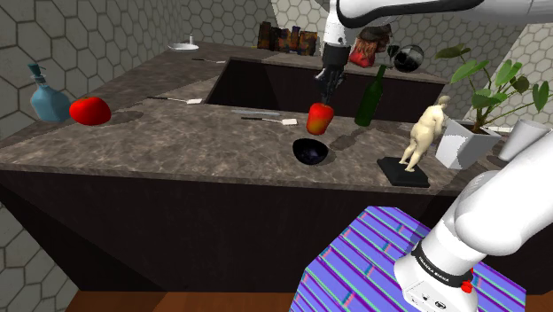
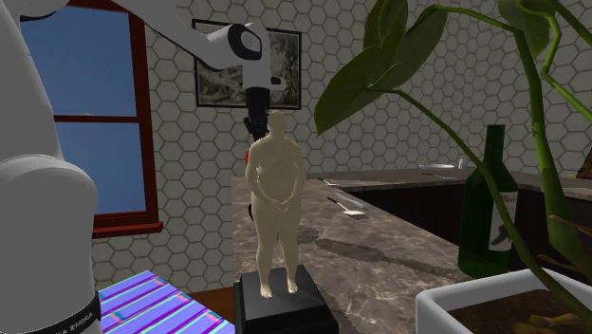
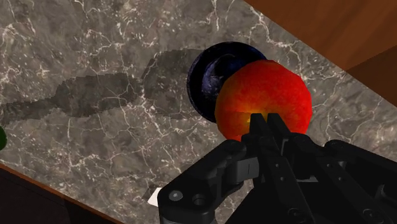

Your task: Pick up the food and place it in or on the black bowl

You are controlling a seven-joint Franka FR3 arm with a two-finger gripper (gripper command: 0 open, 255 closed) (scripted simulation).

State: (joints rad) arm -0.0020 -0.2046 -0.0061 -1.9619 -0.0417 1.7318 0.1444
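Claw [image 3: 265, 119] pinched tight on the red-orange fruit [image 3: 267, 89] from the top. We judge it's hanging clear of the counter [image 1: 177, 142] for the drop. Black bowl [image 1: 310, 152] is at the fruit's 6 o'clock in the shoulder view, close below. We can't read the green bottle [image 1: 370, 97] label.

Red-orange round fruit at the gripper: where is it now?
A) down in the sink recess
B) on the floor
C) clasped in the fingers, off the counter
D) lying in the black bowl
C: the black fingers clasp the red-orange round fruit, which hangs above the dark marble counter, close to the black bowl but not in it.
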